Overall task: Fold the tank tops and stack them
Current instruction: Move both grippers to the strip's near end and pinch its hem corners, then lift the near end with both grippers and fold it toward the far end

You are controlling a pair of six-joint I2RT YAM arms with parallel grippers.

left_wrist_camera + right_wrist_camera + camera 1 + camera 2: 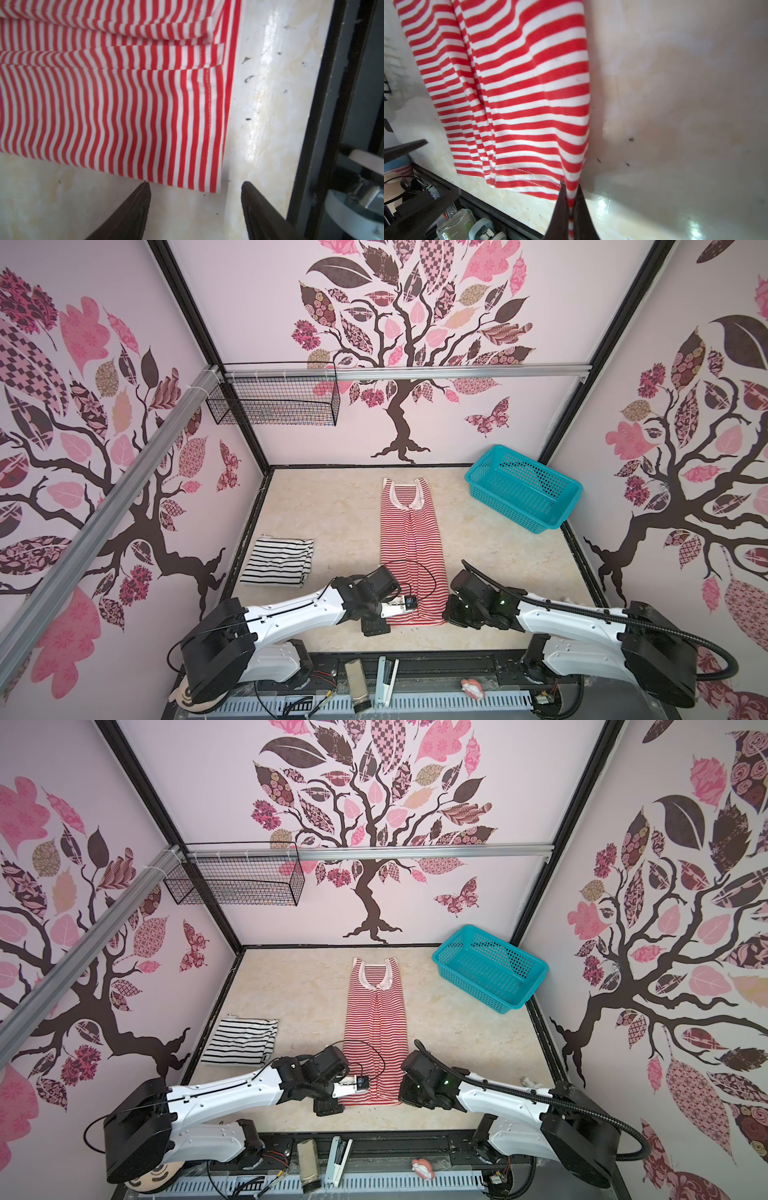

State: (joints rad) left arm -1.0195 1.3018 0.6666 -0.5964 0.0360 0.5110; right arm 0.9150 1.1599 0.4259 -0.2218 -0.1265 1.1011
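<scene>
Two hem corners: my right gripper is pinching one corner of the red-and-white tank top; my left gripper is gaping empty at the other. Narrowed, centred on the table, it is awaiting halving, then stacking on the folded black-and-white tank top.

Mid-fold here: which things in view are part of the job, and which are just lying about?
Part of the job:
red-and-white top, mid-table
black-and-white top, folded at left
right gripper, jaws shut on the red hem corner
left gripper, jaws open by the other corner

Lying about:
teal basket
wire basket on the wall
doll head and bottle at the front
</scene>
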